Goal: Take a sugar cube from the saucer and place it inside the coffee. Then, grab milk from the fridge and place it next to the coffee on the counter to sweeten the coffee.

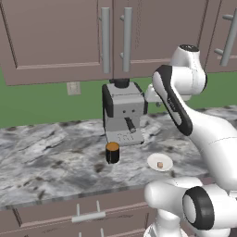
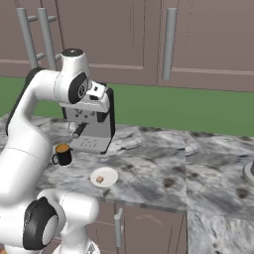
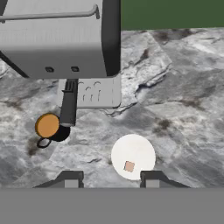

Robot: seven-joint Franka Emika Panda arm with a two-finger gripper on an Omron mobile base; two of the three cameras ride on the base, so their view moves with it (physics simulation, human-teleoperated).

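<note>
The sugar cube [image 1: 160, 165] [image 2: 99, 179] [image 3: 129, 166] lies on the white saucer [image 1: 152, 159] [image 2: 110, 174] [image 3: 142, 148] near the front edge of the marbled counter [image 1: 46, 157]. The coffee [image 1: 112, 152] [image 2: 62, 154] [image 3: 47, 125], a black cup with an orange-brown top, stands to the saucer's left, apart from it. My gripper [image 3: 111, 179] hangs high above the counter by the espresso machine and looks down. Its fingers stand apart with nothing between them, and the saucer sits just beyond the tips. The milk and the fridge are out of view.
A grey-and-black espresso machine [image 1: 124, 113] [image 2: 92, 124] [image 3: 57, 39] stands behind the cup, its handle jutting out to the cup's right. Mauve wall cabinets [image 1: 55, 37] hang above and drawers [image 1: 88, 215] sit below. Bare counter stretches to the right [image 2: 208, 163].
</note>
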